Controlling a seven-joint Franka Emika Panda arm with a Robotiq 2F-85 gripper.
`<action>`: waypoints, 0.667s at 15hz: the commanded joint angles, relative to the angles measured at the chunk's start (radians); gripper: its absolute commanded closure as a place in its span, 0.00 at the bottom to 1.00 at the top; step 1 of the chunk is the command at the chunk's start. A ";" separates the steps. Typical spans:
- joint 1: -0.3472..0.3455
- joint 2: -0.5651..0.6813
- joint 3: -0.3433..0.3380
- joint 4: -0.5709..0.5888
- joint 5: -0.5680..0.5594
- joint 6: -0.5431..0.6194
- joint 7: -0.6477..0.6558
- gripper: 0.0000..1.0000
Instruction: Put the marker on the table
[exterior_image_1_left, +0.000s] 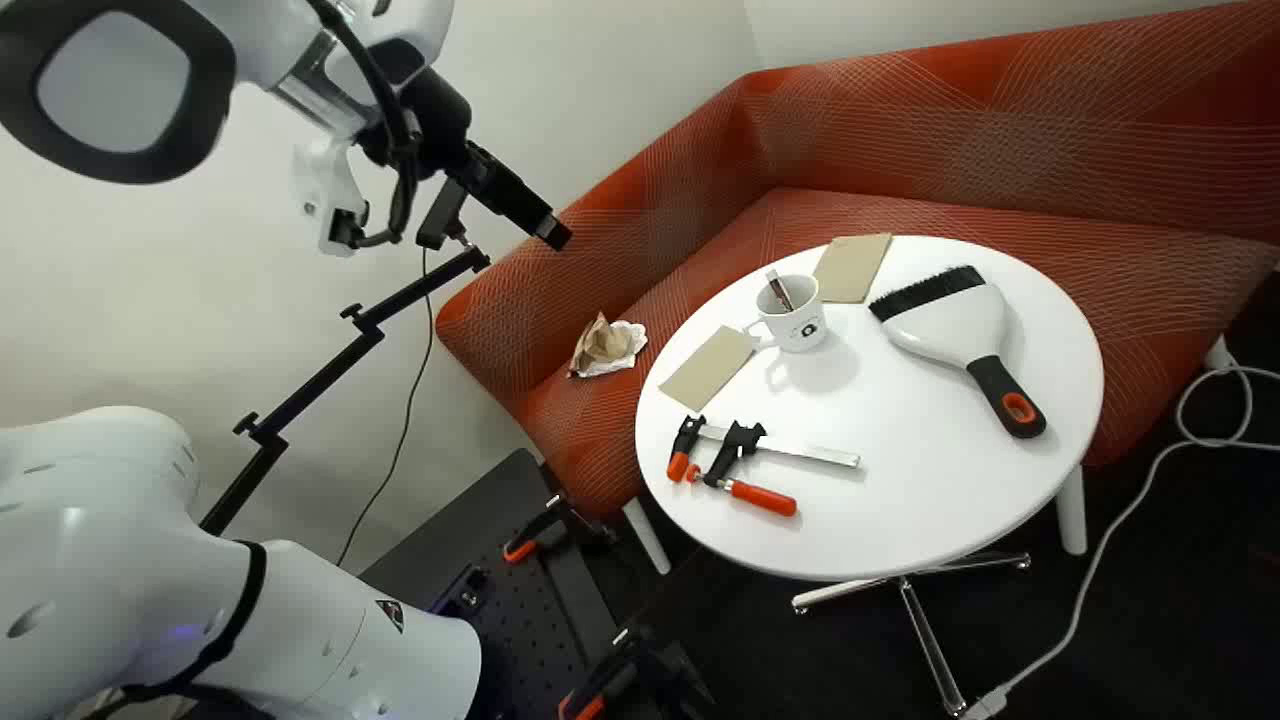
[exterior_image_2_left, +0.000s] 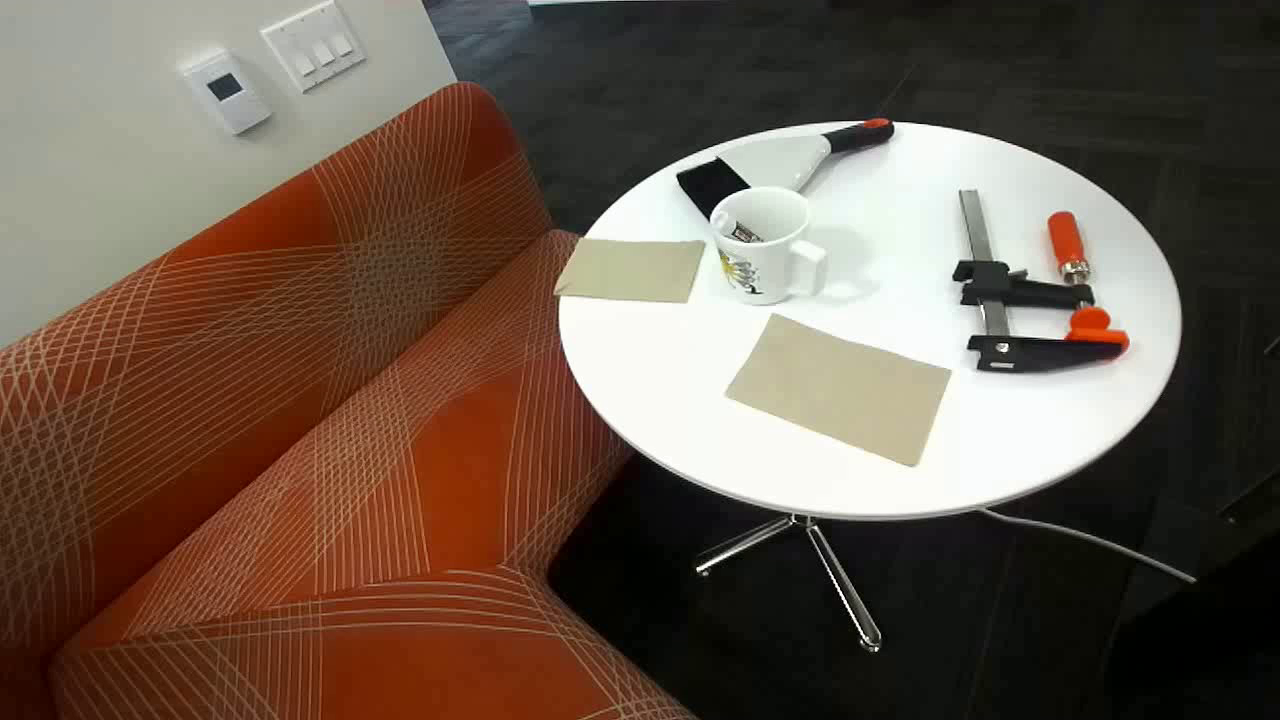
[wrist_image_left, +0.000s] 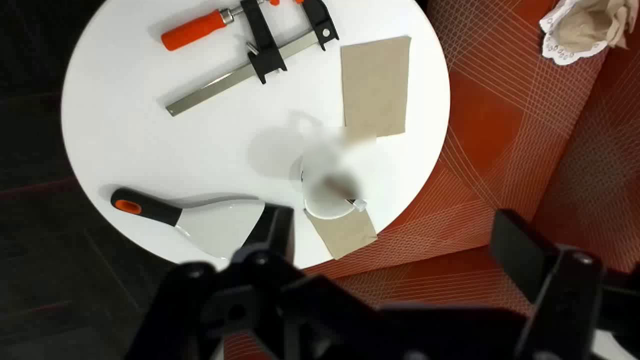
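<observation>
The marker (exterior_image_1_left: 779, 290) stands tilted inside a white mug (exterior_image_1_left: 800, 328), its upper end showing above the rim. It also shows in an exterior view (exterior_image_2_left: 743, 233) and in the wrist view (wrist_image_left: 359, 204), where a blurred patch covers most of the mug. Its lower part is hidden by the mug. The mug stands on the round white table (exterior_image_1_left: 930, 490), which also shows in an exterior view (exterior_image_2_left: 640, 365). My gripper (exterior_image_1_left: 553, 232) is up in the air, to the left of the table and higher. In the wrist view its fingers (wrist_image_left: 395, 235) are wide apart with nothing between them.
On the table are an orange-handled clamp (exterior_image_1_left: 745, 450), a white brush with black bristles (exterior_image_1_left: 950, 325), and two brown paper pieces (exterior_image_1_left: 708, 368) (exterior_image_1_left: 852, 268) near the mug. A rust-red sofa (exterior_image_1_left: 620, 240) stands behind, with crumpled paper (exterior_image_1_left: 607, 345) on its seat.
</observation>
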 joint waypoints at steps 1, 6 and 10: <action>0.006 0.002 -0.007 0.001 -0.008 -0.002 0.006 0.00; 0.006 0.008 -0.007 0.001 -0.008 -0.002 0.006 0.00; 0.010 0.023 -0.002 0.010 -0.013 0.014 -0.003 0.00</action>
